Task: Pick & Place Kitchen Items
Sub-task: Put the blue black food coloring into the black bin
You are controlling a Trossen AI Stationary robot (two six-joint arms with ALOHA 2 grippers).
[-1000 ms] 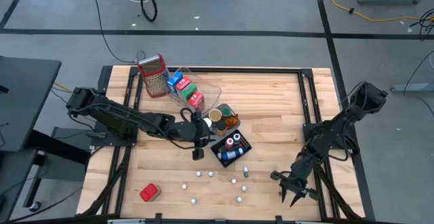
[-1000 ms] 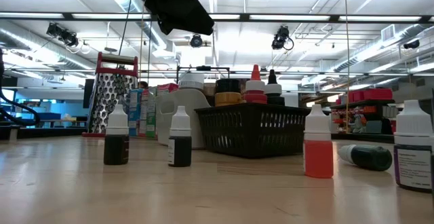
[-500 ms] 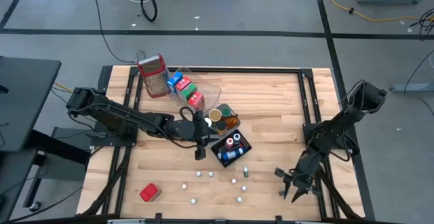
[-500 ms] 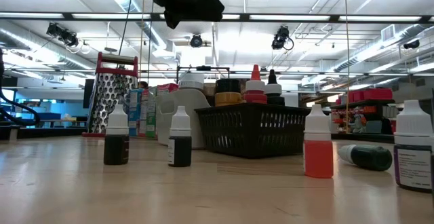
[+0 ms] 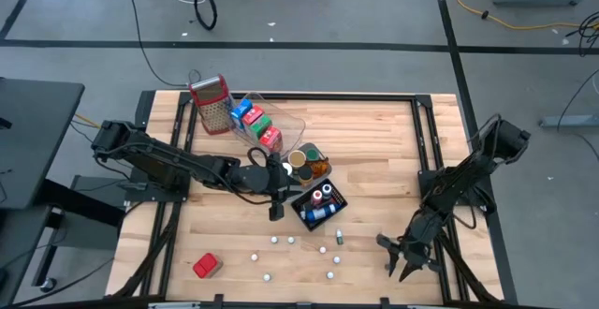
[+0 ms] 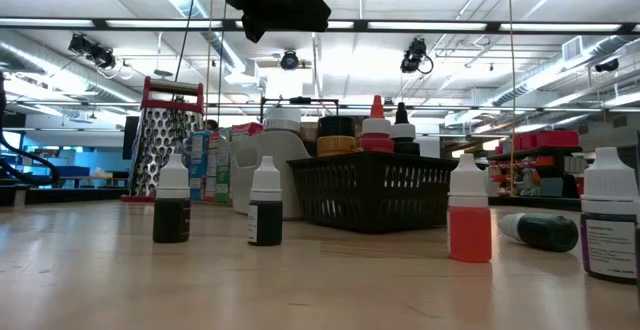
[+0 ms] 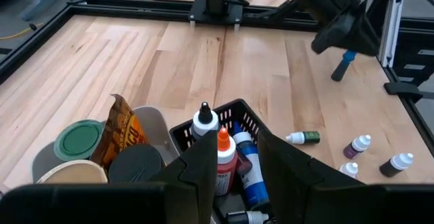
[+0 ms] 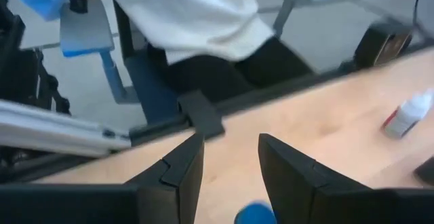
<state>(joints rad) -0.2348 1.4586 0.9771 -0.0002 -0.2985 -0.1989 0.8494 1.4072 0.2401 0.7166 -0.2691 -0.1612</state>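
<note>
Small dropper bottles (image 5: 290, 241) stand near the front edge; in the low view a dark one (image 6: 172, 207) and a red one (image 6: 470, 222) stand upright and a green one (image 6: 540, 231) lies on its side. A black basket (image 7: 234, 108) holds several more bottles. My left gripper (image 7: 235, 139) hovers open above and just left of the basket (image 5: 301, 213), nothing between its fingers. My right gripper (image 5: 405, 257) is low over the near right of the table, with a small blue item (image 7: 344, 62) below it. My right gripper has nothing between its two fingers; the small blue item's end (image 8: 254, 214) shows far back in the gap in the wrist view. Seen from the left wrist, the item stands below the gripper, on the table.
A grater with a red top (image 5: 211, 103) and a clear tray of cartons (image 5: 267, 126) stand at the back left, round jars (image 5: 301, 159) beside the basket. A red carton (image 5: 206, 265) lies near left. A seated person (image 8: 196, 20) shows beyond the table edge.
My right gripper has sunk a little toward the table and rolled about its own axis, the gap between its fingers unchanged. My left gripper has tipped its fingers up slightly over the basket.
</note>
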